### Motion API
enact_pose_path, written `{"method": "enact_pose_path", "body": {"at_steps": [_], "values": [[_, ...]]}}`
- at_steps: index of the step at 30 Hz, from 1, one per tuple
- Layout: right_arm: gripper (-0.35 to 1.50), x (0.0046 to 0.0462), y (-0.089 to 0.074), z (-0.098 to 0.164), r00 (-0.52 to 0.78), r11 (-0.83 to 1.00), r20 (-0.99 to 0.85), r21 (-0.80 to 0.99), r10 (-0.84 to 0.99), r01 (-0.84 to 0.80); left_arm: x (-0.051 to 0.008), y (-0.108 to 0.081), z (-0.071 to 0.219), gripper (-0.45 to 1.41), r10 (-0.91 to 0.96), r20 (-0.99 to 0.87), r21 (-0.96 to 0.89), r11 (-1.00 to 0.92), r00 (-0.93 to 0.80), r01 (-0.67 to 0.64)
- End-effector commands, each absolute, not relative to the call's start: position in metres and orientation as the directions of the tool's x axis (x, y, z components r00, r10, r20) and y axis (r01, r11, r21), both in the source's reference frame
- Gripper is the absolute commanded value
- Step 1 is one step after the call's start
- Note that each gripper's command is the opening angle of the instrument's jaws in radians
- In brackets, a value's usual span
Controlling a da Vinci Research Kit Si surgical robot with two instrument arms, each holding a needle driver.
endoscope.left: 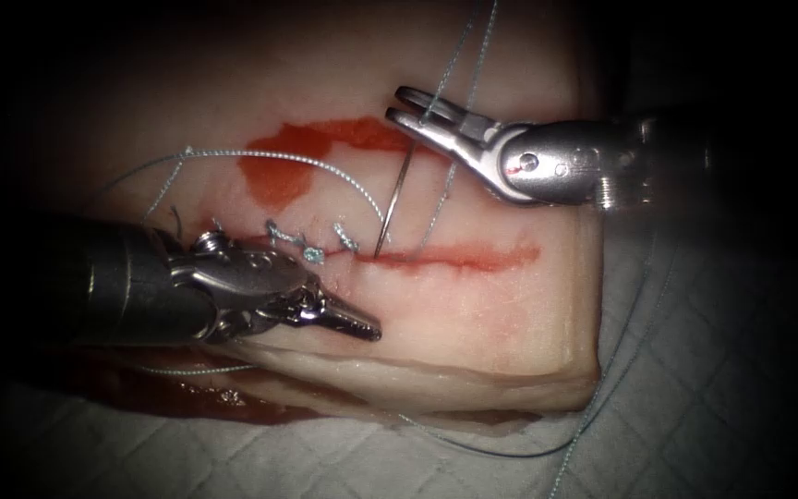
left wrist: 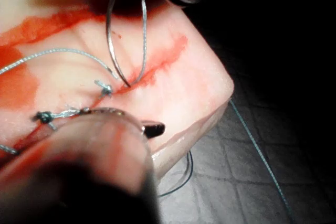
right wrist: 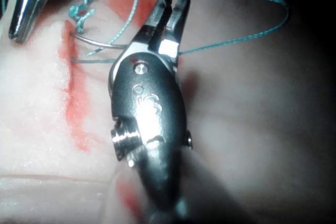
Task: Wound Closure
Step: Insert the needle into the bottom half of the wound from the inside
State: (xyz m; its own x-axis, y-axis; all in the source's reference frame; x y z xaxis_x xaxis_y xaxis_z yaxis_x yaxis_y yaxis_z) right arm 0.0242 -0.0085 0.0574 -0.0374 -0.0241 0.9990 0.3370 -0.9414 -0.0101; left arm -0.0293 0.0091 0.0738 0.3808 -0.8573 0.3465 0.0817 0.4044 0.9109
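Right silver tool [endoscope.left: 408, 103], jaws slightly parted, grasps the thin curved steel needle [endoscope.left: 390, 208], tip at the red cut [endoscope.left: 459, 259]. Left tool [endoscope.left: 367, 325] clenched, empty.

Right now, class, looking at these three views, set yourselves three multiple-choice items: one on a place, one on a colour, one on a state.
1. Where is the needle's tip?
A. At the cut, just right of the knotted stitches
B. On the cloth
C. In the left tool

2. What colour is the thread?
A. Black
B. Pale blue-green
C. Yellow

3. The left tool's jaws are
A. shut on the needle
B. wide open
C. shut, holding nothing

Answers:
1. A: the needle, held near its tail by the right tool, meets the cut beside the knotted stitches.
2. B: the thread looks blue-green on the tissue.
3. C: the left tool tapers to a closed, bare tip.
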Motion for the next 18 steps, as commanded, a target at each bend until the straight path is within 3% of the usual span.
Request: {"method": "enact_pose_path", "body": {"at_steps": [1, 18], "values": [[-0.35, 0.0251, -0.0081, 0.0577, -0.033, -0.943, 0.999, -0.008, -0.02, 0.332, -0.0299, 0.0091, 0.0743, -0.45, -0.857, 0.347, 0.911, 0.405, 0.381, 0.081], [-0.35, 0.0252, -0.0085, 0.058, -0.044, -0.952, 0.998, -0.03, -0.046, 0.305, -0.0299, 0.0091, 0.0743, -0.45, -0.857, 0.347, 0.911, 0.405, 0.38, 0.082]]}}
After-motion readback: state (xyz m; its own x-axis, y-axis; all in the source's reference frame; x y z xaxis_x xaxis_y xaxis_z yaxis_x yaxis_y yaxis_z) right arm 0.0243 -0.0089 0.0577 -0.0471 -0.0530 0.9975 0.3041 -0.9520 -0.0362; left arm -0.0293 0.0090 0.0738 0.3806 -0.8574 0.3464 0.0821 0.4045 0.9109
